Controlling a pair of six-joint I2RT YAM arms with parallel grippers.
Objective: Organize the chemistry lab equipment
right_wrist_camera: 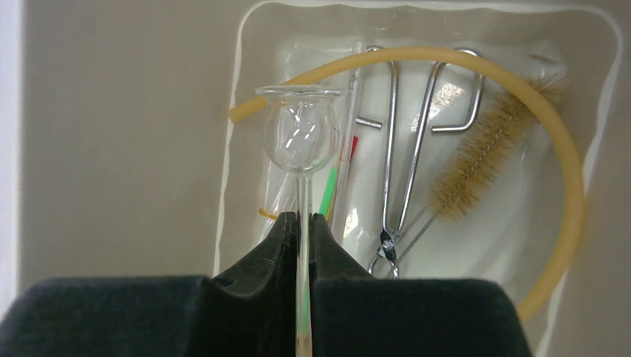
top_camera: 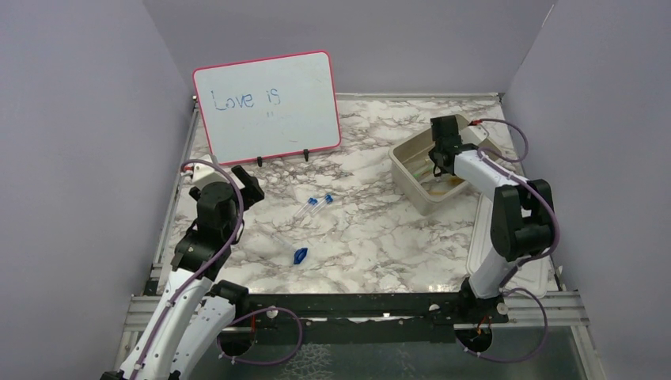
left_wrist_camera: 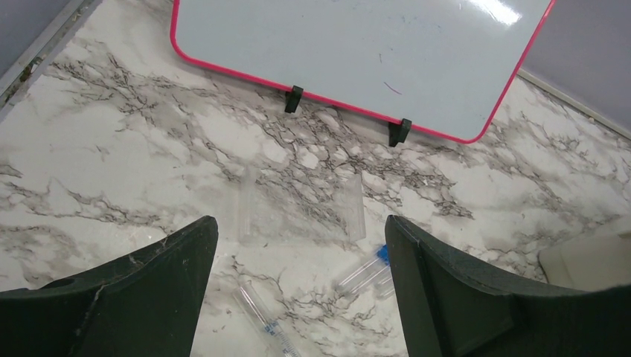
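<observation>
Table and walls: marble-patterned table (top_camera: 372, 237) stood between plain grey walls, with a pink-framed whiteboard (top_camera: 269, 107) propped at its back left.
Item in the grip: one glass funnel (right_wrist_camera: 301, 134), a round cup on a thin stem, held on its side above the open beige tub (top_camera: 410, 184) at the back right, not yet laid down.
Right hand: the right hand (right_wrist_camera: 303, 217) was pinching the funnel's stem, jaws pressed almost together around the glass.
Already in the tub: one amber rubber hose (right_wrist_camera: 446, 56) curved along the wall; one pair of wire tongs (right_wrist_camera: 385, 239); one bristle brush (right_wrist_camera: 484, 160) beside the tongs; one green-tipped stick (right_wrist_camera: 330, 186); one thin clear rod (right_wrist_camera: 350, 145) with a red mark just beside that stick. That made five items by my count.
Loose on the table: two blue-capped tubes (top_camera: 316, 204) lying close together near the middle, counted from above; one small blue piece (top_camera: 301, 255) nearer the arms, apart from them; and what looked like one clear, flat rectangular piece, toward the whiteboard, seen only from the left wrist.
Left hand: the left hand (left_wrist_camera: 299, 230) was spread wide and held nothing, poised over the tubes.
Lid: one tub lid (top_camera: 528, 279) lay flat by the right arm's base, off the tub.
Progress: judged past halfway. The long, awkward pieces were stowed, the funnel looked about to join them, and the tubes and the blue piece were left to gather.
</observation>
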